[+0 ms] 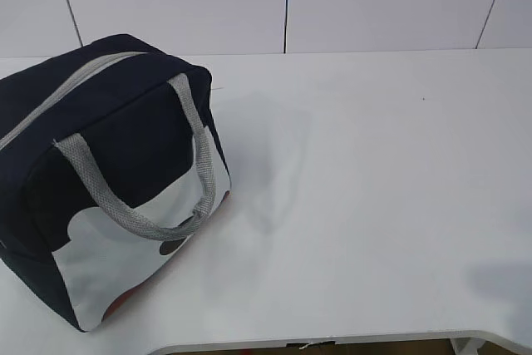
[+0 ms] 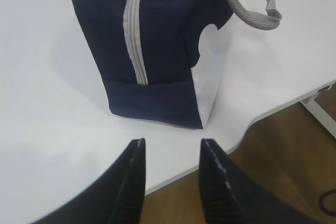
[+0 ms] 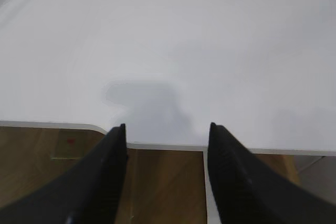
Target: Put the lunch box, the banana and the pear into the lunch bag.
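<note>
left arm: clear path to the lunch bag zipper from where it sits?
Probably yes. The left end effector is open and empty, facing the end of the lunch bag; only bare table lies between. The zipper looks closed and faces it.

- Left end effector (image 2: 170,174): two dark fingers (image 2: 131,182) reach in from the bottom of the left wrist view, set apart with a clear gap between them, nothing held.
- Its tips hang over the near edge of the bench (image 2: 47,129), touching nothing.
- Right end effector (image 3: 167,169): two dark fingers (image 3: 107,177) reach in from the bottom of the right wrist view, spread wider than the left pair, nothing between them.
- Its tips sit level with the bench's near edge, clear of the surface.
- Neither arm shows in the exterior view.
</note>
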Robot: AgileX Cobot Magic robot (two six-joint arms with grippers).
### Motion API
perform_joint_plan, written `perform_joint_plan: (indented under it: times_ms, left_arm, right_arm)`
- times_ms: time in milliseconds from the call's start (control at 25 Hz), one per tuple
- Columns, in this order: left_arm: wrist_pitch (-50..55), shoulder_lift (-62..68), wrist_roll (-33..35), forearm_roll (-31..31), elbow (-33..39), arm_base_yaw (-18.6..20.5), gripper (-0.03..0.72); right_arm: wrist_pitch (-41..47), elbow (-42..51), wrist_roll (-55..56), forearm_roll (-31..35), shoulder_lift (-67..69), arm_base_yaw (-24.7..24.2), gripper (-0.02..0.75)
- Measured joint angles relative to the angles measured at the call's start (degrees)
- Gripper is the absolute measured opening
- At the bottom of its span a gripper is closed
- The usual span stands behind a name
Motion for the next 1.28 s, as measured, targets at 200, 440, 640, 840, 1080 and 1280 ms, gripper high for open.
perform_joint_plan:
  times_ms: [200,440,640,840,1080,1280]
  left_arm:
    - [0.0,0.0,0.0,-0.1,0.0,-0.9,0.242]
    - [0.0,0.0,0.0,-0.1,0.0,-0.9,0.242]
    - [0.0,0.0,0.0,-0.2,0.0,-0.9,0.242]
    - [0.0,0.0,0.0,-0.2,0.0,-0.9,0.242]
    - [0.0,0.0,0.0,-0.2,0.0,-0.9,0.242]
    - [0.0,0.0,0.0,-0.2,0.0,-0.9,0.242]
  right_arm:
    - [0.0,0.0,0.1,0.0,0.0,-0.7,0.421]
    - [0.0,0.0,0.1,0.0,0.0,-0.7,0.421]
    - [-0.1,0.0,0.1,0.0,0.0,-0.7,0.421]
    - [-0.2,0.0,0.1,0.0,0.0,-0.7,0.421]
    - [-0.2,0.0,0.2,0.0,0.0,-0.7,0.421]
    - [-0.2,0.0,0.2,0.0,0.0,-0.8,0.421]
